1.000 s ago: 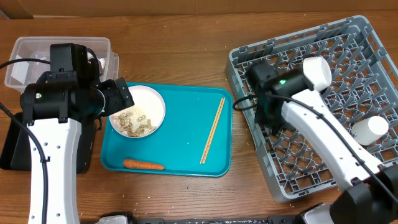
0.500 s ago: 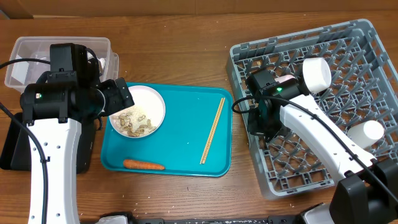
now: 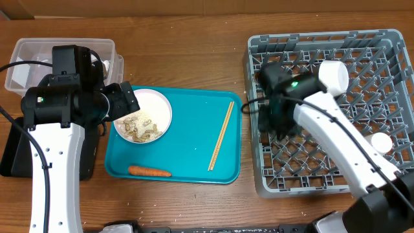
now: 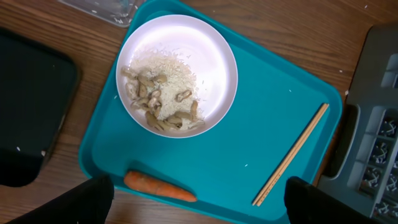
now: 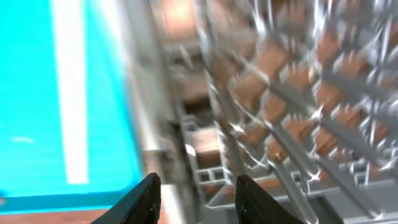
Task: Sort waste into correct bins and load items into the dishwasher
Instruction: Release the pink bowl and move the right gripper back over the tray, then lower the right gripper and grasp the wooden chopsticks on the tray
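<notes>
Grey rack (image 3: 254, 155) badly blurred in right wrist view. Right gripper (image 5: 199, 196) half spread, released, at rack's left rim. Left gripper (image 4: 199, 198) wide, empty, above bowl (image 4: 205, 50) of scraps (image 4: 158, 106) on teal tray (image 4: 261, 124).

Wooden table (image 3: 194, 52) bears clear tub (image 3: 26, 48), black tray (image 3: 11, 158), teal tray (image 3: 194, 129), grey rack (image 3: 388, 77).

Overhead: fixed above table (image 3: 194, 45), facing straight down, widest | Left wrist: above teal tray (image 4: 267, 118), looking down, mid-range | Right wrist: tight on dish rack (image 5: 280, 124), blurred | Shared: tray edge, rack rim
</notes>
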Robot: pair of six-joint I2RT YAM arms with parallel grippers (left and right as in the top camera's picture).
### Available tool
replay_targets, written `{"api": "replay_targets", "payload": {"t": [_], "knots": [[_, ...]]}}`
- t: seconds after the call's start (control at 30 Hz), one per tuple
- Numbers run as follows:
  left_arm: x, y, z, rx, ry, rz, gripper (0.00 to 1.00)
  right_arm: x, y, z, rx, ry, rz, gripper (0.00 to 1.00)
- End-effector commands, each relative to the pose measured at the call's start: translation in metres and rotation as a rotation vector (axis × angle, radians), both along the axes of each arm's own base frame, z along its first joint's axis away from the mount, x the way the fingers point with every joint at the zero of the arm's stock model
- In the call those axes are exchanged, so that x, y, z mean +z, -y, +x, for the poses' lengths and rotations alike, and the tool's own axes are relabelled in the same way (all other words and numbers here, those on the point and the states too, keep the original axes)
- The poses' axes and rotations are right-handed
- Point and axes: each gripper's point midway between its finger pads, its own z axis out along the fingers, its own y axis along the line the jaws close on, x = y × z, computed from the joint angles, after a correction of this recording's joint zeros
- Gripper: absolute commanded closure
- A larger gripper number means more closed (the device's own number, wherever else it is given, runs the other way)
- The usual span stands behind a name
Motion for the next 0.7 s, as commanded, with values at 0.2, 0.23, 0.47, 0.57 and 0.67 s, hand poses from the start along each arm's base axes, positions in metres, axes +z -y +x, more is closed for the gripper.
{"api": "replay_targets", "payload": {"t": [0.2,0.23,0.47,0.57,0.67], "knots": [[0.009,-0.002,0.0,-0.018,0.029,0.014,0.1,0.056,-0.073,0.036,0.071,0.18,0.296,0.61],[0.009,-0.002,0.0,-0.018,0.029,0.014,0.1,0.048,-0.078,0.034,0.074,0.159,0.294,0.6],[0.009,-0.002,0.0,-0.017,0.029,0.014,0.1,-0.009,-0.113,0.008,0.133,0.018,0.234,0.59],[0.009,-0.002,0.0,-0.018,0.028,0.014,0.1,-0.035,-0.12,0.003,0.11,-0.022,0.192,0.59],[0.009,-0.002,0.0,-0.018,0.027,0.014,0.1,-0.054,-0.127,0.0,0.107,-0.056,0.17,0.59]]}}
